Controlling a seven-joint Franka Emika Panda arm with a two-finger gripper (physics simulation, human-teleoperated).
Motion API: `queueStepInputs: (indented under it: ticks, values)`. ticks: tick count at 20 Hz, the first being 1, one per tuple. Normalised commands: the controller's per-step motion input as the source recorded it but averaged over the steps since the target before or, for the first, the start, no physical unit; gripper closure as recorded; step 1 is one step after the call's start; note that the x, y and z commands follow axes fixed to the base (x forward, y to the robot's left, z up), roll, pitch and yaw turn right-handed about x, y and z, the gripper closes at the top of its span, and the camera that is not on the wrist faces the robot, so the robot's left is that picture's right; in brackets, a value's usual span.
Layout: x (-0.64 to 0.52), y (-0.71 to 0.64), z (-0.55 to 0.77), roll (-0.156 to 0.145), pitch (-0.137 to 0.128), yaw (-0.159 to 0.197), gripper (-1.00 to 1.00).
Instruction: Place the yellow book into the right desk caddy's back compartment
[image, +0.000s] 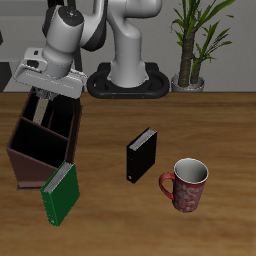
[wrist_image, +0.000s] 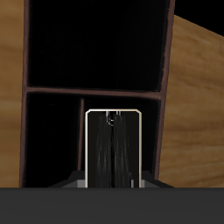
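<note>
My gripper (image: 45, 97) hangs over the right desk caddy (image: 30, 150), the long dark brown open-topped box with a maroon base. It is shut on the yellow book (image: 44, 110), which hangs upright from the fingers into the caddy's open top. In the wrist view the book (wrist_image: 112, 149) shows as a narrow slab with pale edges between my gripper's (wrist_image: 112, 182) fingers. It sits over a dark compartment just beside a cross partition (wrist_image: 96, 90) of the caddy (wrist_image: 171, 70). I cannot tell how deep the book reaches.
A green book (image: 60, 190) stands upright by the caddy's end nearest the table's front edge. A black book (image: 141, 155) stands upright mid-table. A red mug (image: 186, 185) stands nearer the front. A potted plant (image: 190, 45) stands at the back beside the robot base.
</note>
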Motion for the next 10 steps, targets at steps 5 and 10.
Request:
queueStepInputs:
  ticks: [5,10]
  values:
    - [0.08,-0.19,-0.35,-0.061,0.082,-0.007,1.0]
    - [0.08,-0.05,-0.28,-0.032,0.057,0.0,1.0]
